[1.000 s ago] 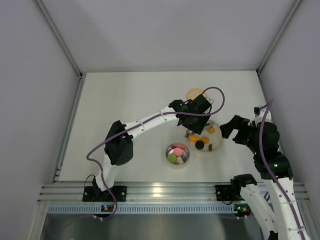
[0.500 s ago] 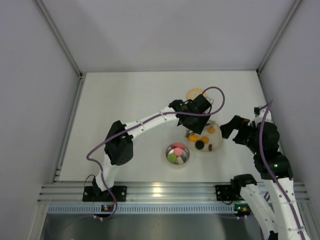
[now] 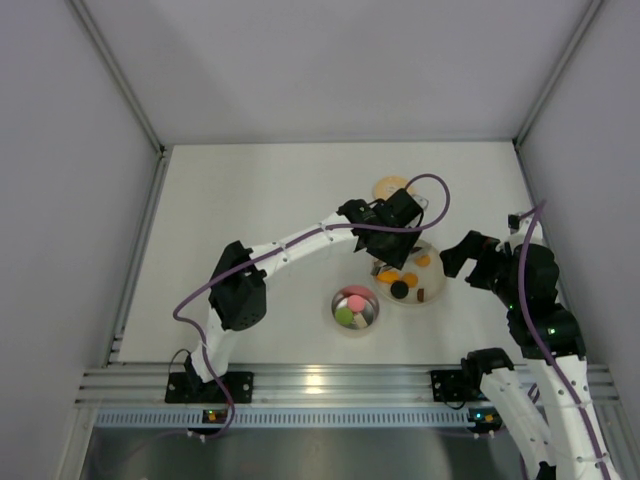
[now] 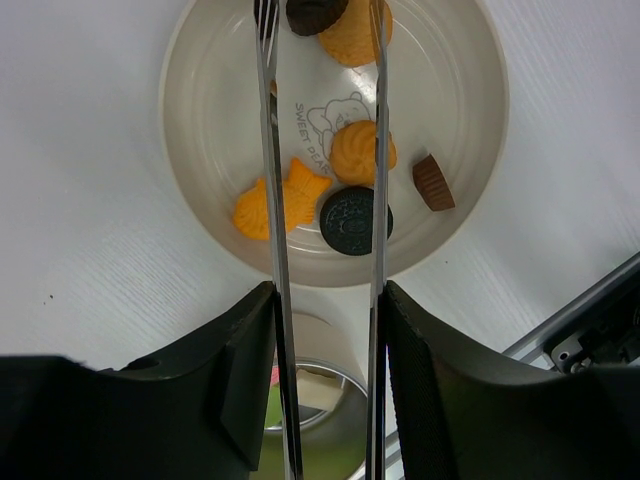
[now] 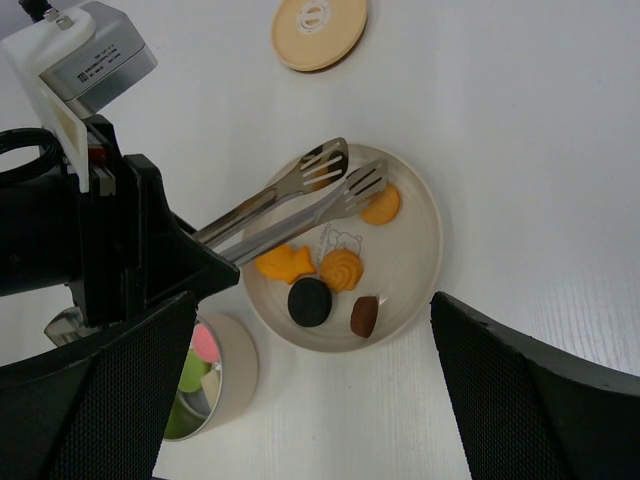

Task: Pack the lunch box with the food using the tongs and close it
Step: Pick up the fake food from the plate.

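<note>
Cream plate (image 5: 426, 238) holds orange biscuits (image 5: 342, 268), a black round cookie (image 5: 309, 301) and a brown chocolate cup (image 5: 364, 316). Just beside its near-left rim stands the shiny steel lunch box (image 5: 241, 368), lidless, with pink, green and pale pieces (image 5: 196, 374) inside. The flat round wooden lid (image 5: 320, 30) lies beyond the plate. Slim metal tongs (image 5: 280, 205), pinched in the left gripper (image 4: 327, 300), stretch lengthwise across the plate, with their slotted tips apart over its far side. The right gripper (image 3: 456, 257) gapes wide and empty to the right of the plate.

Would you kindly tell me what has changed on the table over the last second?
Nothing visibly changed. The left gripper holds the tongs over the plate as before, the right gripper waits beside it with its jaws wide, and the lunch box and lid have not moved.
</note>
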`<action>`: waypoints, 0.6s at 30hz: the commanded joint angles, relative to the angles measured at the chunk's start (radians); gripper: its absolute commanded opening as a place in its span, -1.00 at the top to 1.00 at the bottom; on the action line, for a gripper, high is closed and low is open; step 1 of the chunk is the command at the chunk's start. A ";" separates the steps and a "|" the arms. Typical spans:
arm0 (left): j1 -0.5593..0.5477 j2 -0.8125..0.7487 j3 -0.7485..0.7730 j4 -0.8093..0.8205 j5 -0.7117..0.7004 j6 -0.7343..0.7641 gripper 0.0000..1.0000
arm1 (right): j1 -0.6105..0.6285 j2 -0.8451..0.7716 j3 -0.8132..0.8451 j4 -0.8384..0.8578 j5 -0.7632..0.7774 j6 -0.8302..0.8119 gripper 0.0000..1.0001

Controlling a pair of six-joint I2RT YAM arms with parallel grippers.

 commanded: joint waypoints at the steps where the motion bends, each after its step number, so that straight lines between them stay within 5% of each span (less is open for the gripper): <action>1: -0.003 0.001 -0.005 0.052 0.021 0.005 0.01 | -0.013 -0.012 0.041 -0.031 0.009 -0.015 -0.99; 18: -0.003 -0.016 -0.048 0.062 0.028 0.002 0.07 | -0.011 -0.004 0.041 -0.026 0.008 -0.014 -0.99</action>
